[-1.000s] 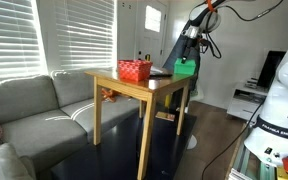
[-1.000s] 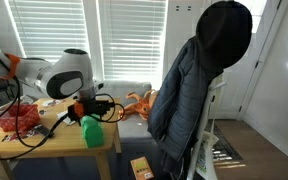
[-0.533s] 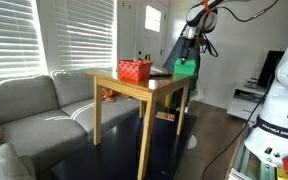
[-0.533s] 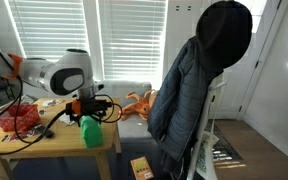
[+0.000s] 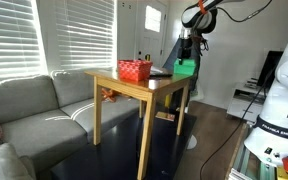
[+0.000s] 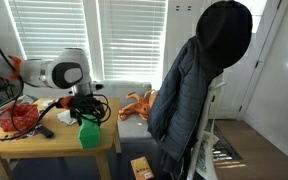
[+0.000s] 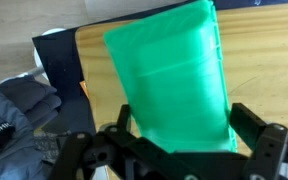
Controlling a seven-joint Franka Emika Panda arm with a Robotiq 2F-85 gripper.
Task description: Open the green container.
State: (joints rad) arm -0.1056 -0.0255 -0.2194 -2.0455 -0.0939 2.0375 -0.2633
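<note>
The green container [image 5: 186, 68] stands with its lid on at the table's corner, a bright green box also seen in an exterior view [image 6: 90, 135]. My gripper [image 5: 191, 46] hangs just above it, open, and shows from another side in an exterior view [image 6: 86, 114]. In the wrist view the green container [image 7: 169, 80] fills the middle, and the gripper [image 7: 184, 116] has one black finger on each side of its near end. Nothing is gripped.
A red mesh basket [image 5: 135, 70] sits on the wooden table [image 5: 114, 86], also shown in an exterior view [image 6: 19, 118], with black cables and a remote beside it. A flat black item [image 7: 59, 60] lies left of the container. A grey couch [image 5: 34, 112] and a hung jacket [image 6: 199, 85] flank the table.
The arm has turned the gripper, which still sits about as high over the container. The container has stayed put and the jaws have stayed open.
</note>
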